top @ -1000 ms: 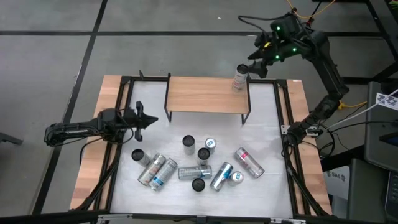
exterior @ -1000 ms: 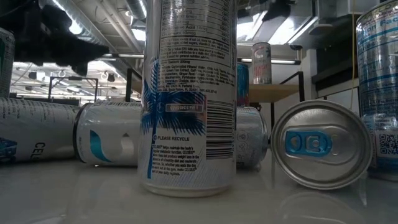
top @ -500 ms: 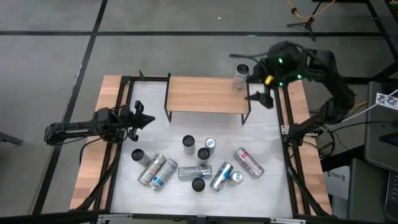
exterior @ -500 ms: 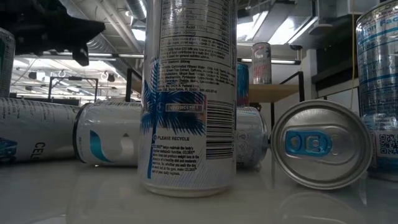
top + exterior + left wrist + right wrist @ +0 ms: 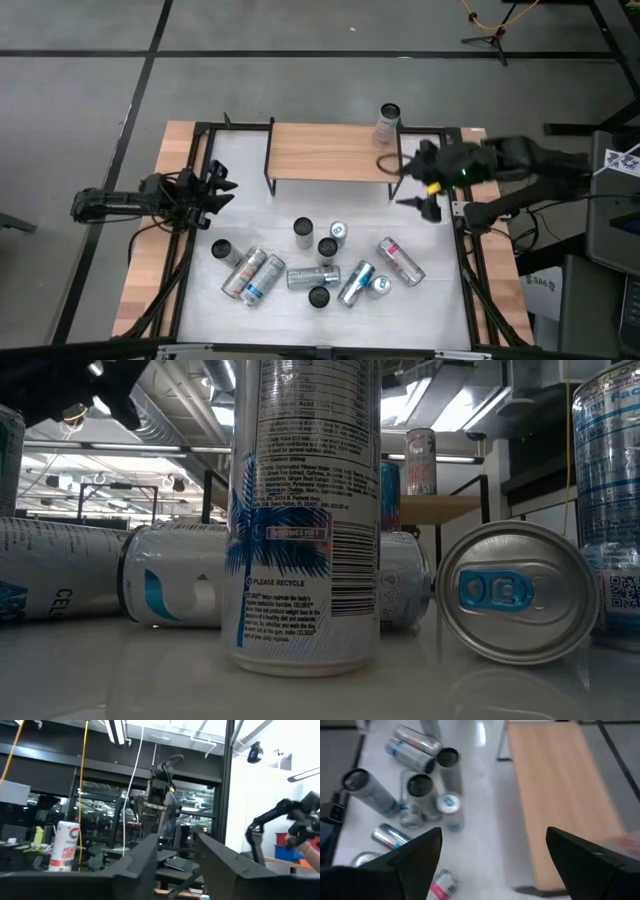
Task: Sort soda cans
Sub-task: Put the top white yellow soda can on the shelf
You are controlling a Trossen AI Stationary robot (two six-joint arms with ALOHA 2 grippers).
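A silver can with red marks [image 5: 387, 123] stands upright on the far right end of the wooden shelf [image 5: 330, 152]; it also shows in the left wrist view [image 5: 65, 845]. Several silver cans [image 5: 320, 262] stand or lie in a cluster on the white table top near the front, one lying with red marks [image 5: 400, 260]. My right gripper [image 5: 408, 186] hangs open and empty by the shelf's right end, above the table; its wrist view looks down on the cluster [image 5: 420, 785]. My left gripper [image 5: 222, 190] is open and empty at the table's left side.
The shelf's black frame legs [image 5: 397, 175] stand close beside my right gripper. Black rails [image 5: 190, 250] run along the table's left and right sides. Bare white table [image 5: 300, 205] lies between the shelf and the can cluster.
My right gripper has come from behind the shelf, next to the red-marked can, toward the table's near edge and down to the shelf's right end, staying open. The can has stayed upright on the shelf. My left gripper has drawn back a little toward the table's left edge.
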